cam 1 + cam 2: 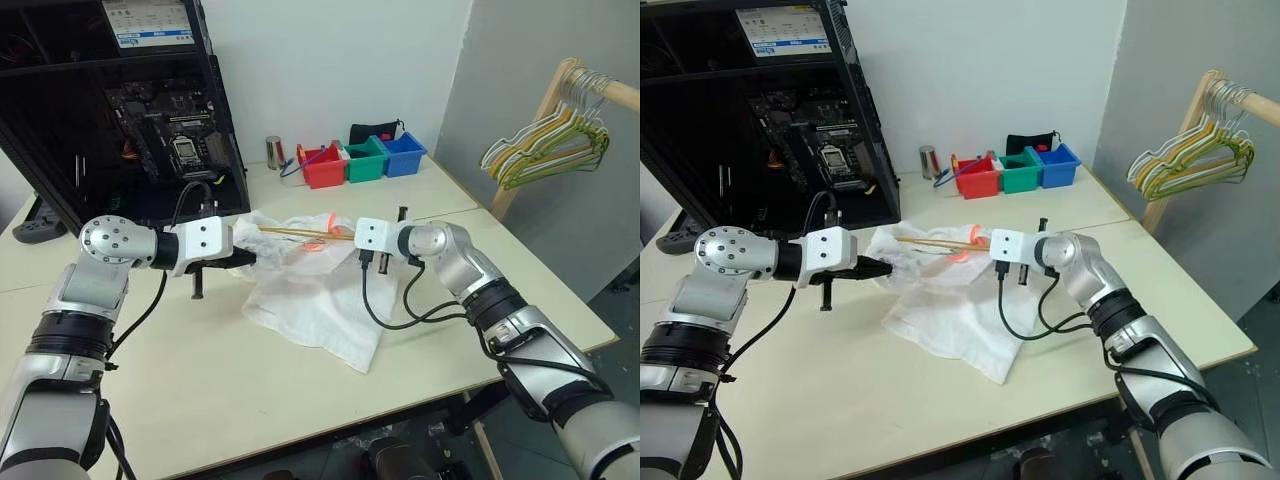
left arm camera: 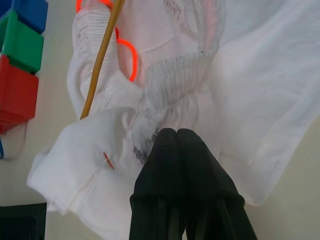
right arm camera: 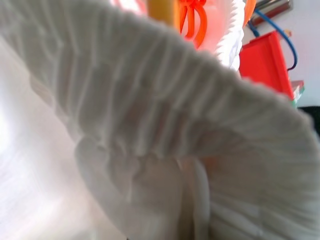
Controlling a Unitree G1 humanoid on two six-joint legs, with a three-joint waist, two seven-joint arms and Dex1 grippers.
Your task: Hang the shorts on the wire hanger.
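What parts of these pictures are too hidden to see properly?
- Right gripper: fingers buried in the white thin-fabric shorts, head views.
- Thin yellowish-tan wire hanger: its hook and far end lie under fabric, head views.
- Right wrist view: blurred waistband close up hides the table.

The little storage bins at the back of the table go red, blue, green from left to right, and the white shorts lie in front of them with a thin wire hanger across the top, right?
Not quite: the bins run red, green, blue from left to right, as the left eye view shows. The rest holds: the white shorts lie in front of them, and the thin wire hanger crosses their top.
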